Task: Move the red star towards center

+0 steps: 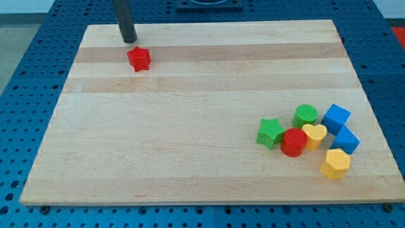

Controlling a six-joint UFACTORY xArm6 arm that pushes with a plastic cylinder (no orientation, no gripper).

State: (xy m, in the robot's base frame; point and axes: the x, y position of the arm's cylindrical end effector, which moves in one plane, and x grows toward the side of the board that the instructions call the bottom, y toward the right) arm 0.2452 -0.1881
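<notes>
Wooden board (202,114) on blue pegboard, rod tip near red star, other blocks clustered far off.

No claw on this arm, so no spread or pinch state to give, just a dark rod; my tip (130,41) sits at the board's upper left. Red star (138,59) lies just below and slightly to the view's right of my tip, near it, contact unclear. Far toward the view's bottom right of my tip: green star (271,132), red cylinder (293,142), yellow heart (314,135), green cylinder (305,116), two blue blocks (335,118) (345,139), yellow block (335,164), packed close together.
</notes>
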